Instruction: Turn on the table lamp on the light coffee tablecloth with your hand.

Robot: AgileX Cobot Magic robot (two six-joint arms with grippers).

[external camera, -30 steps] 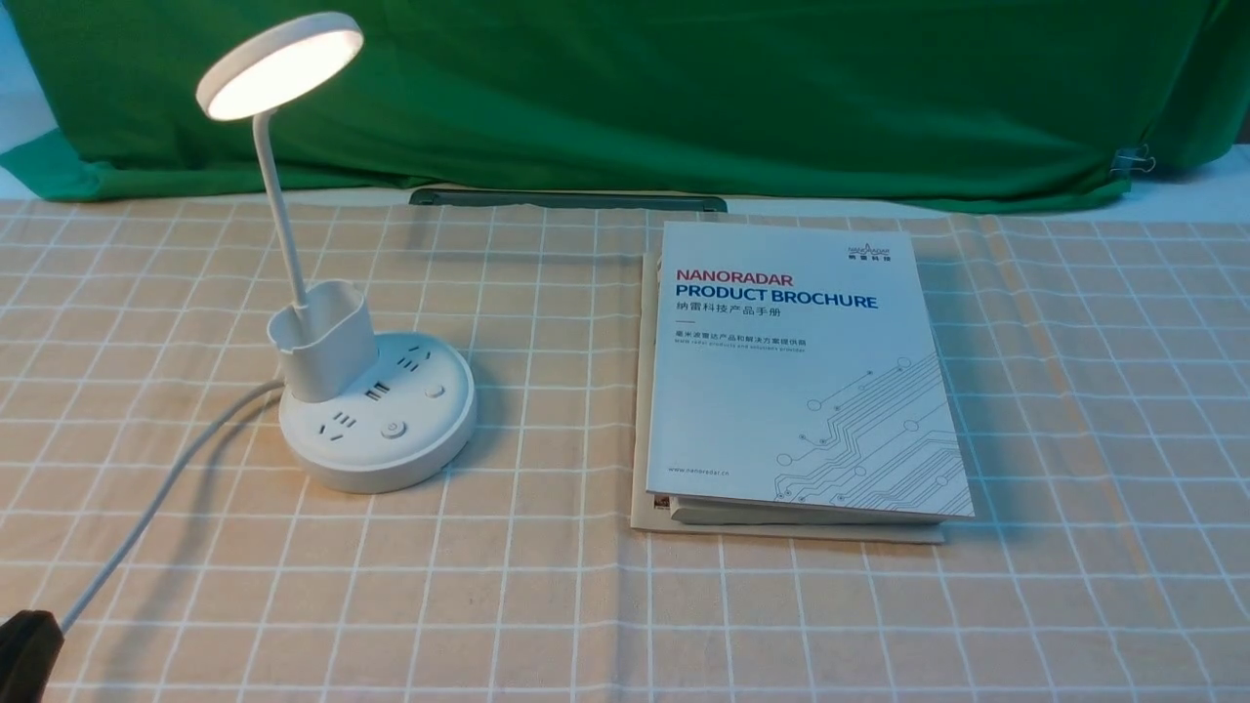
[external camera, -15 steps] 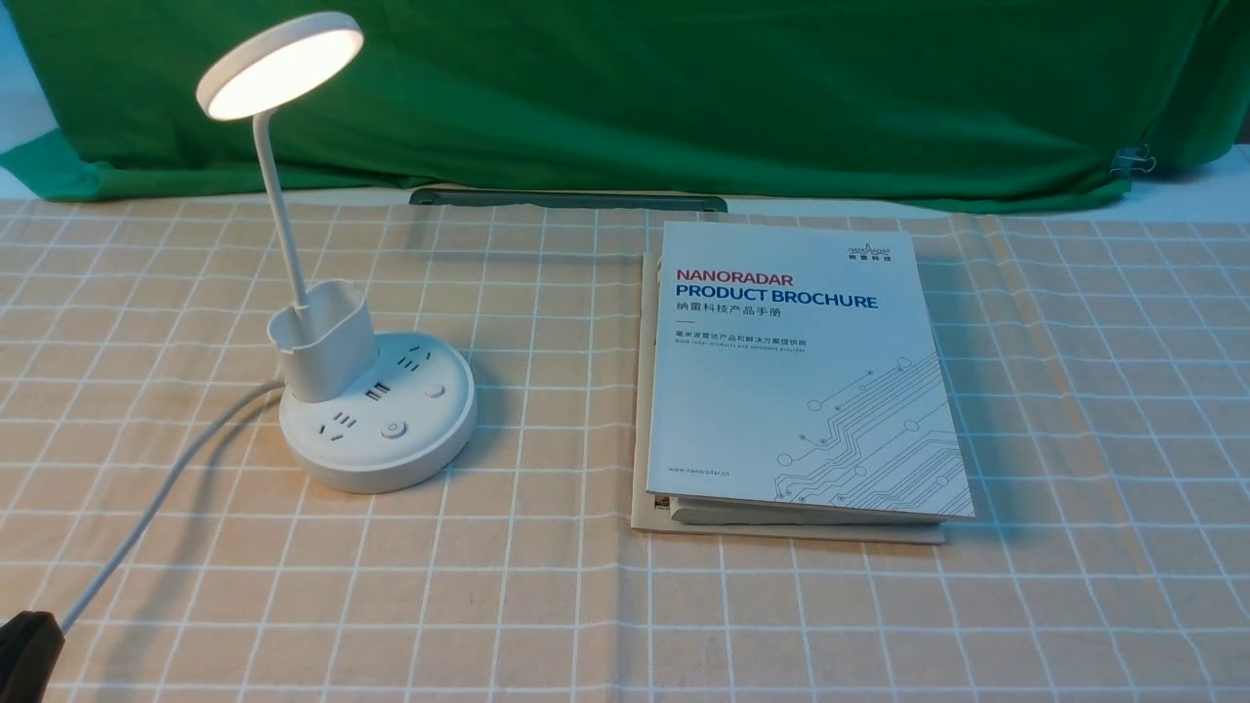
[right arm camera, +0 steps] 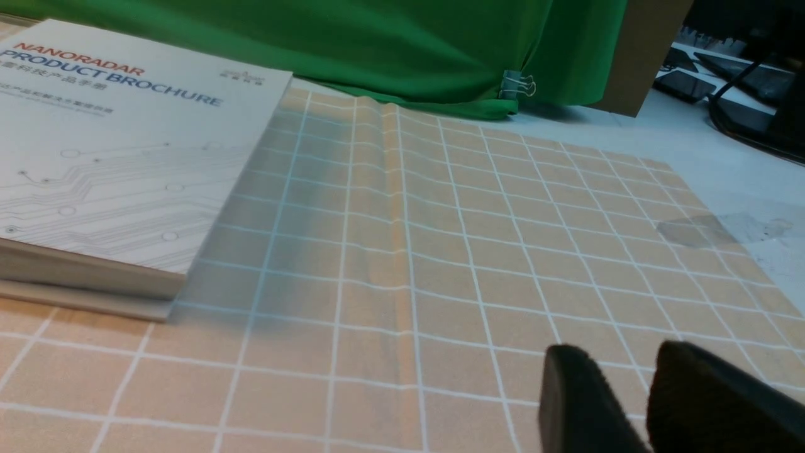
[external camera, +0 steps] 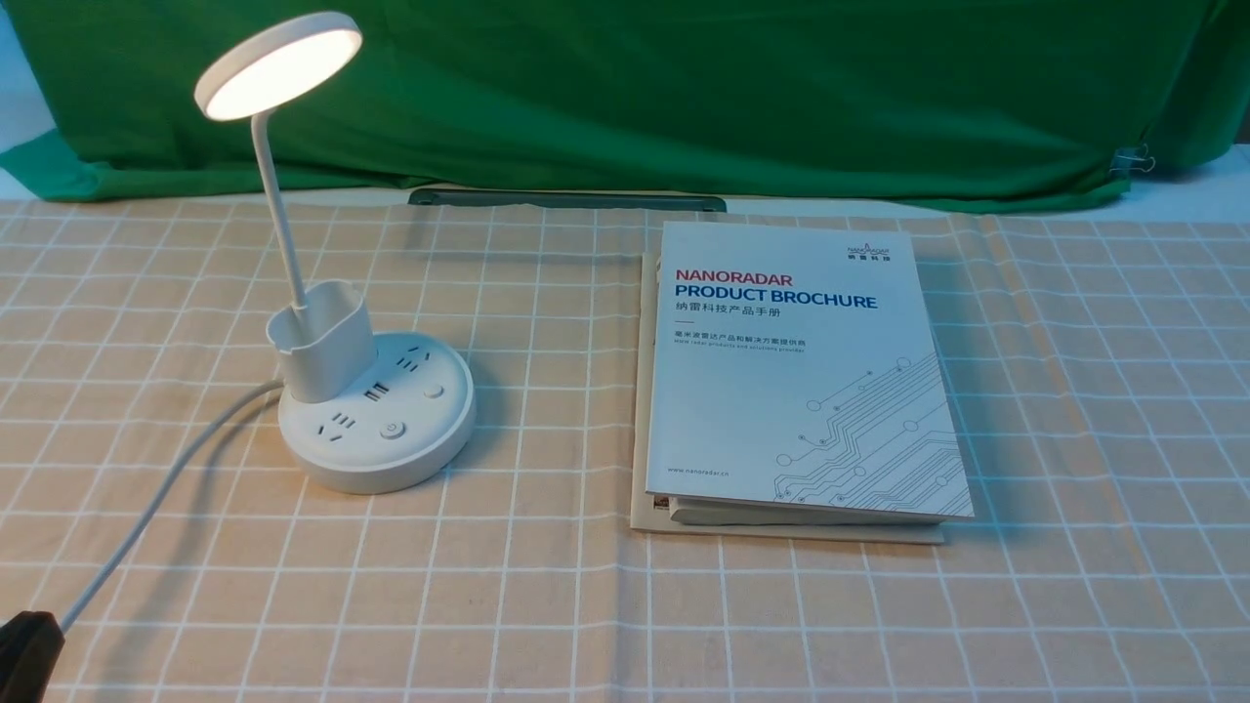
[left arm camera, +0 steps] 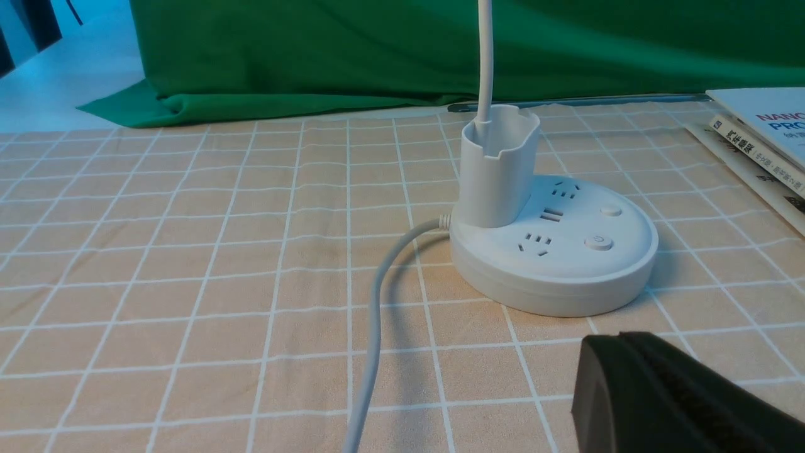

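Note:
The white table lamp (external camera: 376, 430) stands on the left part of the light coffee tablecloth (external camera: 547, 605). Its disc head (external camera: 278, 66) is glowing. Its power button (external camera: 393, 430) is on the front of the round base. In the left wrist view the base (left arm camera: 553, 258) lies a short way ahead of my left gripper (left arm camera: 619, 343), which is shut and empty, with its fingers pressed together. In the front view only the tip of this gripper (external camera: 24, 640) shows at the bottom left corner, beside the lamp's cord (external camera: 146, 517). My right gripper (right arm camera: 622, 352) hangs low over the cloth, empty, with a narrow gap between its fingers.
A white product brochure (external camera: 801, 371) lies on other booklets right of centre; it also shows in the right wrist view (right arm camera: 126, 145). A green cloth backdrop (external camera: 684, 88) hangs behind. A dark flat bar (external camera: 566, 200) lies at the cloth's far edge. A fold (right arm camera: 393, 207) runs across the cloth.

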